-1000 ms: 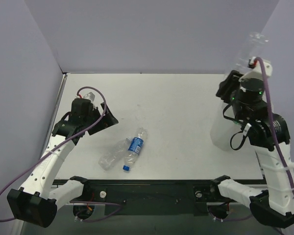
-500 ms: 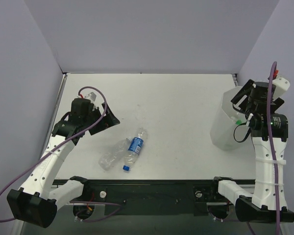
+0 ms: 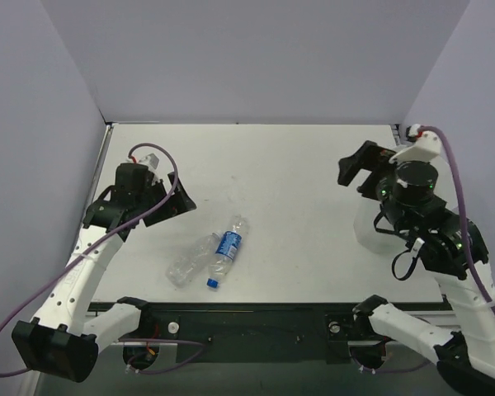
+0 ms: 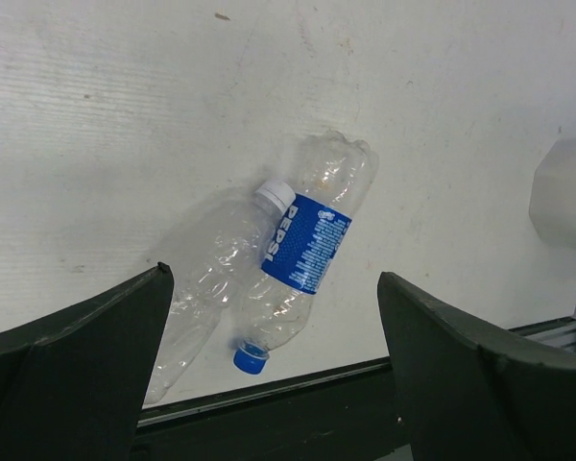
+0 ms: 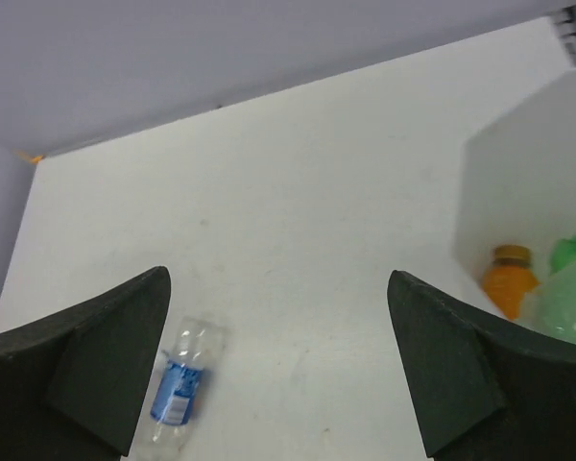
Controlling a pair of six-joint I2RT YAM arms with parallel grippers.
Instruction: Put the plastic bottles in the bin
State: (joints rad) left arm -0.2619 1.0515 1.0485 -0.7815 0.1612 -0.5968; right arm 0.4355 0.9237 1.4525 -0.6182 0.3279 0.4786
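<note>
On the left, the left gripper point(image 3: 148, 205) hangs over the white table point(image 3: 297, 181). Its two black fingers point(image 4: 77, 355) are wide apart and hold nothing. Near the middle of the table, close to the front edge, two of the plastic bottles lie on their sides. One is a clear bottle point(image 3: 188, 261) and it looks a bit squashed. Just to its right lies the bottle with the blue label point(image 3: 225, 252). The two bottles touch along their sides. The blue cap point(image 4: 251, 359) points to the front edge of the table. The left wrist view looks right down on both of them, in the gap between the fingers. On the right side of the table stands the bin point(image 3: 365, 227), and in the top view the right arm hides most of it. The right gripper point(image 3: 361, 169) is up in the air, over the table just left of the bin. Its fingers point(image 5: 86, 365) are far apart and empty too. The right wrist view looks into the bin, and an orange bottle point(image 5: 509, 279) and a green bottle point(image 5: 568, 288) sit at the bottom, side by side.
</note>
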